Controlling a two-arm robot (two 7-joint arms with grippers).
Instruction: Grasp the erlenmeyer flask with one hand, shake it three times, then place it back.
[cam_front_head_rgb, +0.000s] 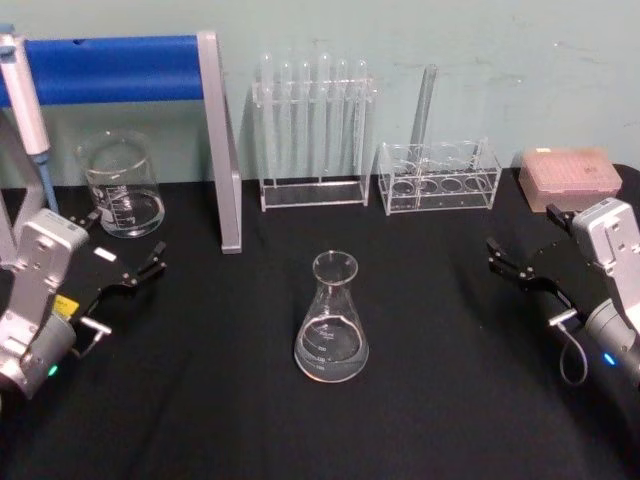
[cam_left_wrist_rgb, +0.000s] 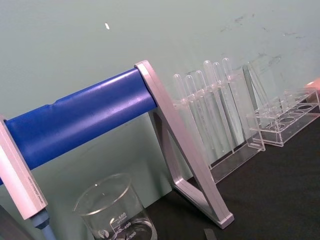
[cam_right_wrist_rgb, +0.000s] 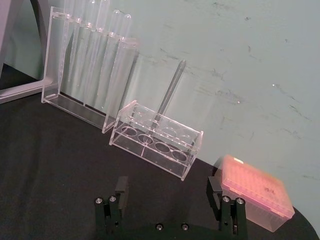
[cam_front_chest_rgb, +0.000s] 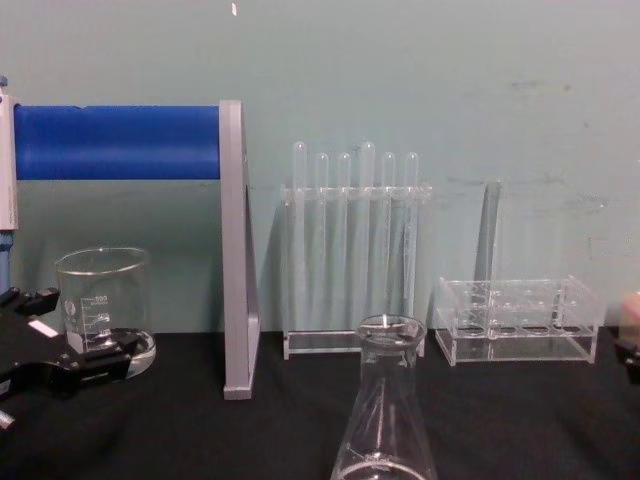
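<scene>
Open right pincer (cam_right_wrist_rgb: 168, 186) (pink box (cam_right_wrist_rgb: 255, 192) beside).

The clear cylindrical glass beaker (cam_left_wrist_rgb: 115, 212) near the blue bar carries a white printed scale. In the left wrist view the numbers 500, 400 and 300 can be read on it, one below the other. The clear conical glass erlenmeyer flask (cam_front_head_rgb: 331, 330) also has white scale marks, but they are too small to read.

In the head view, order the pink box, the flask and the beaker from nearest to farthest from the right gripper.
1. The pink box, at the far right, just behind the right gripper.
2. The flask, at the centre, to the gripper's left.
3. The beaker, at the far left, at the back.
</scene>
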